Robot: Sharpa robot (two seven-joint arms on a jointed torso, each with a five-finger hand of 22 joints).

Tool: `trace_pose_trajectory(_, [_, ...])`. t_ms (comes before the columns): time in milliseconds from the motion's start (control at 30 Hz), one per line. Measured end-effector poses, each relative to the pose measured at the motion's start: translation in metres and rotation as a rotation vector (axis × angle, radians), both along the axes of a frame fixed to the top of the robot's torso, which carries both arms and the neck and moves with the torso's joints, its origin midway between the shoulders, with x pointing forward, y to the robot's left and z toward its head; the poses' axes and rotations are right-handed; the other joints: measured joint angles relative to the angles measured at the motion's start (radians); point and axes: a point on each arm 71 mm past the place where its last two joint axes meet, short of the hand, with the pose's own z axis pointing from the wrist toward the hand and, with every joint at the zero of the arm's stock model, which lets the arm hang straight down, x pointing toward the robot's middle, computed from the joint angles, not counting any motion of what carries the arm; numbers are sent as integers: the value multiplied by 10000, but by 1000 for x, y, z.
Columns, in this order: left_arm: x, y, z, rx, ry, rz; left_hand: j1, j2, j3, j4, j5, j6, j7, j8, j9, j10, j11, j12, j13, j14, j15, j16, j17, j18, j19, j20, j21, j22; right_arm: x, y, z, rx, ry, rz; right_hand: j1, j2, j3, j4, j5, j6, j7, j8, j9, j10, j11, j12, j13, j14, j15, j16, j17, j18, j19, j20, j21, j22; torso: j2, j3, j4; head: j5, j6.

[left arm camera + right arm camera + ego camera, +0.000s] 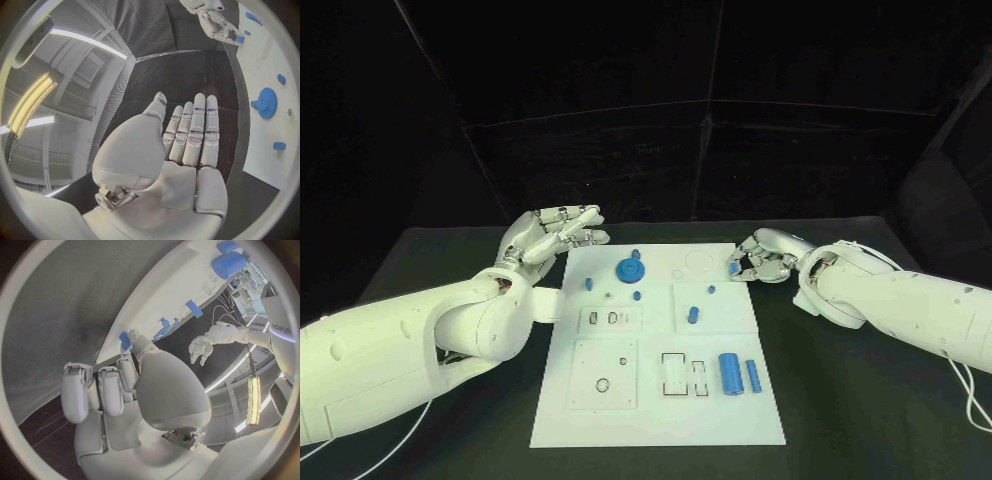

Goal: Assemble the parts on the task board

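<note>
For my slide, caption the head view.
Right hand pinches a small blue part over the task board; left hand open.

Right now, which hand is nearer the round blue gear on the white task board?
Left. The left hand hovers just off the board's edge beside the gear; the right hand sits across the board, pinching a small blue part.

A robotics lab, by the look of it: beyond the fingers (584, 222) hangs a black curtain backdrop (704, 110), under them a black-draped bench (848, 400), and strip lights (31, 102) glow on an industrial ceiling with a vent (86, 70).
</note>
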Motion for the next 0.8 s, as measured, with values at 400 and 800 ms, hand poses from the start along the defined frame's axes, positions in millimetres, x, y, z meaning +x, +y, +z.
trace_pose_trajectory(400, [0,0,0,7,10,6,0,0,0,0,0,0,0,0,0,0,0,0,0,0,0,0,-1,0,0,0,0,1,-3,2,4,221,-321,-86,-1,319,694,-197,-328,252,-44,143,-3,108,-180,80,11,-19,-158,0,-1,1,36,-107,100,0,0,0,1,-28,-16])
trace_pose_trajectory(800, [2,3,-1,61,14,54,64,65,-12,-69,0,169,-55,1,0,183,-39,0,0,203,-59,0,67,1,115,-40,0,-19,-32,46,20,1194,-503,87,-123,431,813,-266,57,251,-43,138,-6,107,-179,-19,0,-19,-158,0,-2,0,71,-142,100,0,-36,-20,6,-42,-102])
